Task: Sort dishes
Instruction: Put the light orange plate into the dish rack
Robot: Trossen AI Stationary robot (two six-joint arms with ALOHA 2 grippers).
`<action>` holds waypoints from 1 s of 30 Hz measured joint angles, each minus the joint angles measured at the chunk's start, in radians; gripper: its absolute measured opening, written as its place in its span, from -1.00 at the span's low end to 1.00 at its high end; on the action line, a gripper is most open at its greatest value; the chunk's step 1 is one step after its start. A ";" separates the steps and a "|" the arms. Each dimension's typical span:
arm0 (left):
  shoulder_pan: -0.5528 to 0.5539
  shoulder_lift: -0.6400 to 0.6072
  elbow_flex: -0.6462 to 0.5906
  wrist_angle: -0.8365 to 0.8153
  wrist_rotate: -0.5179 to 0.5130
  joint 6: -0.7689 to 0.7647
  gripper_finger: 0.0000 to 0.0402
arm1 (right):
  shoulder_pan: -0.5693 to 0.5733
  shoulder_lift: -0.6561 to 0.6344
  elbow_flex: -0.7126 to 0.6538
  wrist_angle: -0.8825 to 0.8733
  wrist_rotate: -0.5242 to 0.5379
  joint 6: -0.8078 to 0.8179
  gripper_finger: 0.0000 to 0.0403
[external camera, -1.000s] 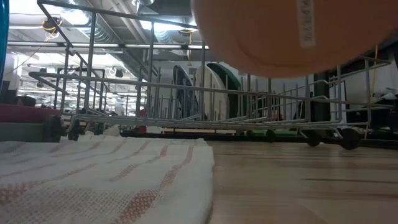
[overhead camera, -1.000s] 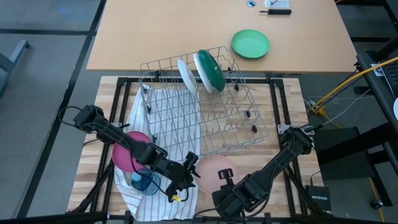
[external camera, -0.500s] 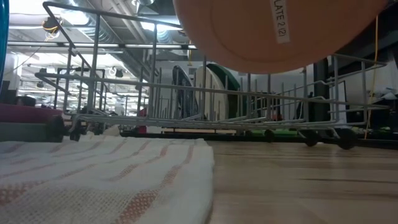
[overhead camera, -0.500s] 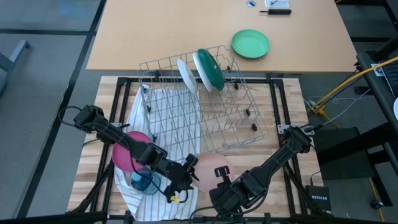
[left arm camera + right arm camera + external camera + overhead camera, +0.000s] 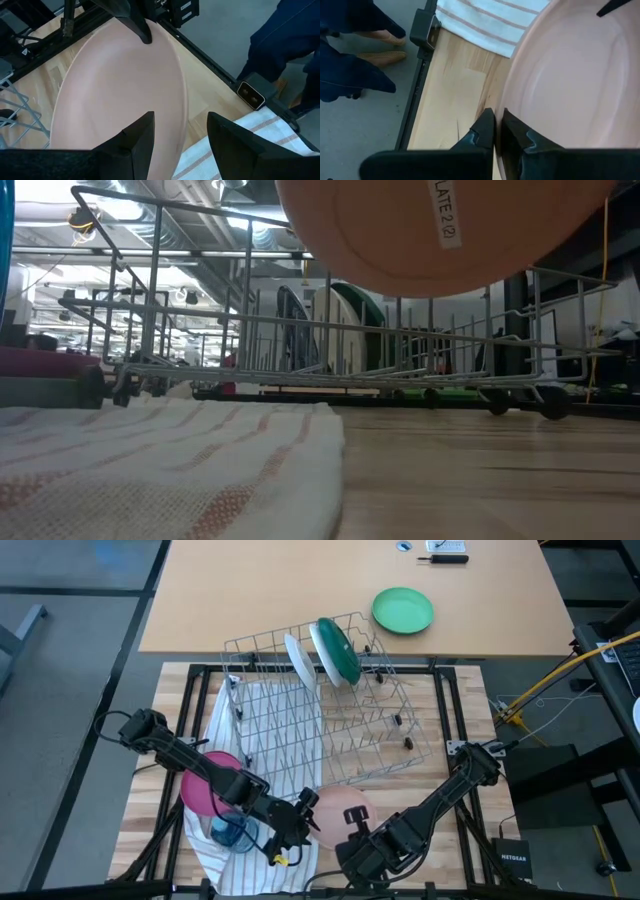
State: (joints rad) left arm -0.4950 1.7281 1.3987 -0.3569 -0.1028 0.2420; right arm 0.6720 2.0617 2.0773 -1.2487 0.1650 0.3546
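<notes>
Pale pink plate [image 5: 342, 812] is held off the table at its near edge, its rim pinched between the closed fingers of the right gripper [image 5: 495, 131]. Compared with a second earlier, the plate is seen to have been shifted slightly toward the left arm and tilted, so that in the low view more of its underside and label are shown, well clear of the wood. The left gripper [image 5: 180, 132] is kept partly open with the opposite rim of the plate lying between its fingers, nothing yet being clamped. A handover is judged to be in progress. The wire rack [image 5: 330, 705] beyond already carries three upright plates, while the magenta plate [image 5: 205, 785] is left on the striped towel [image 5: 245, 715].
</notes>
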 joint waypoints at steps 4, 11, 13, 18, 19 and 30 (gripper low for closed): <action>-0.001 0.037 0.000 0.004 0.010 0.006 -0.15 | 0.000 0.000 0.000 0.021 -0.012 -0.001 -0.92; -0.003 0.092 0.000 0.038 0.013 0.029 -0.15 | 0.000 0.000 -0.002 0.020 -0.038 -0.001 -0.92; -0.003 0.094 0.000 0.045 0.013 0.042 -0.16 | 0.000 0.000 -0.002 0.021 -0.046 -0.001 -0.92; -0.003 0.094 0.000 0.059 0.010 0.104 -0.38 | 0.002 0.000 -0.002 0.025 -0.053 -0.002 -0.92; -0.003 0.094 0.000 0.058 0.010 0.110 -0.45 | 0.002 0.000 -0.002 0.025 -0.056 -0.002 -0.92; -0.003 0.094 0.000 0.065 0.012 0.121 -0.90 | 0.000 0.000 -0.001 0.018 -0.150 0.014 -0.87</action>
State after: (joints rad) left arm -0.4984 1.8225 1.3987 -0.2916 -0.0912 0.3632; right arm 0.6716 2.0617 2.0762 -1.2303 0.0150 0.3686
